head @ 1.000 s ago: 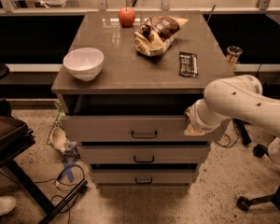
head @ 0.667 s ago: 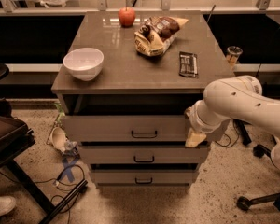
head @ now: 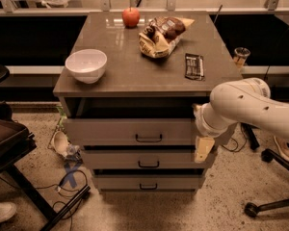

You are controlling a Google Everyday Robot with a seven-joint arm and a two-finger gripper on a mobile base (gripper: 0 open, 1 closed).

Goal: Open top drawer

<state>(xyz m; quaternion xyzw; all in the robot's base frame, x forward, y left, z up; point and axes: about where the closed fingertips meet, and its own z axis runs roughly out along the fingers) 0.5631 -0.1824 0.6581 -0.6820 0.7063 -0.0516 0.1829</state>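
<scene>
At about the same height now, the pincer, its state unclear, hangs beside the part-open grey-beige top drawer.

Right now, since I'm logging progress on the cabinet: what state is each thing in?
Top grey-beige drawer with dark bar handle: pulled partly out, dark gap above its front.
Middle drawer: looks shut.
Bottom drawer: looks shut.
White round bowl: upright, empty.
Red apple: whole, upright.
Robot's hand: at the top drawer's right front corner.
</scene>
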